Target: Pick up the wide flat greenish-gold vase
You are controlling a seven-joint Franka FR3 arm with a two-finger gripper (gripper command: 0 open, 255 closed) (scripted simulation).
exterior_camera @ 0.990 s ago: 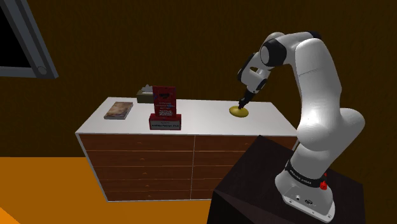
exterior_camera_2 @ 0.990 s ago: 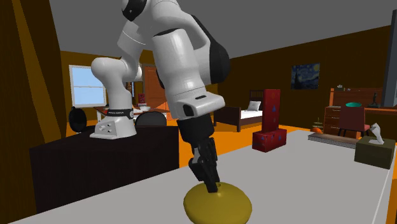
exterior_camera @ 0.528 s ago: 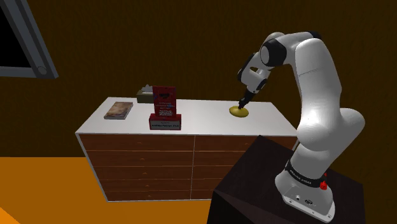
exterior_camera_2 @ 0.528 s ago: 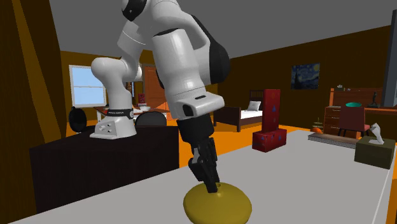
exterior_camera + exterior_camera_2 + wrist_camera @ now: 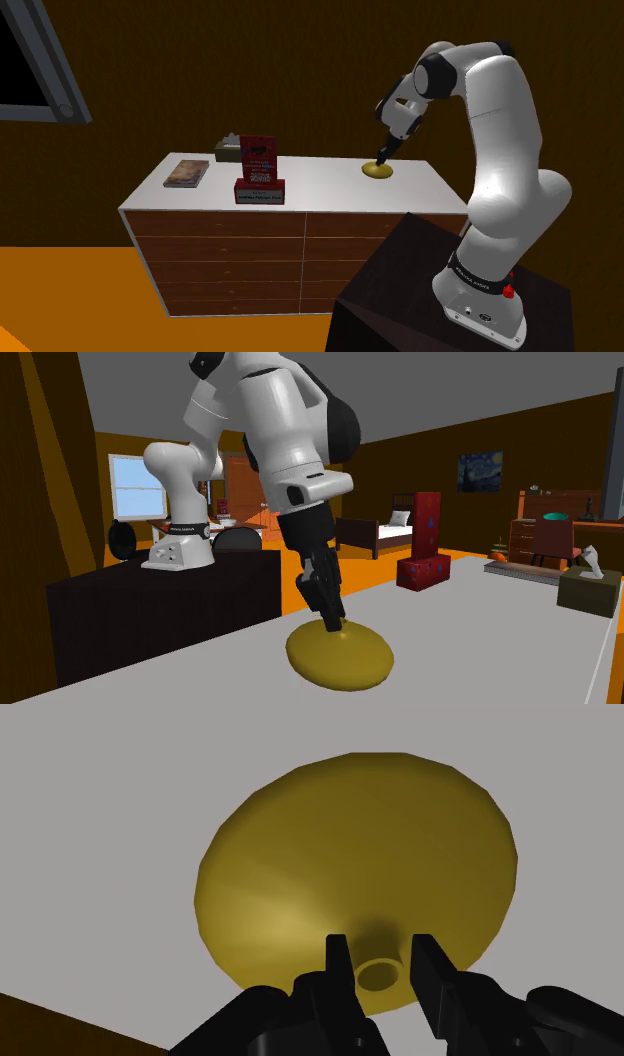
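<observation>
Greenish-gold vase [image 5: 330, 874], wide and flat, sits at the end of the white dresser top [image 5: 310, 182] nearest the stand [image 5: 400, 290]. Gripper [image 5: 381, 966] clasps its short neck, one finger either side. Base possibly just clear of the surface; contact is hard to judge.

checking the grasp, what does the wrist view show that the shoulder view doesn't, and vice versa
Wrist view adds: the vase has a short round neck, clasped between the two black fingers. Shoulder view adds: the white arm, its dark stand, the drawer fronts, a red box and a book. Both: the greenish-gold vase, the gripper and the pale cabinet top.
</observation>
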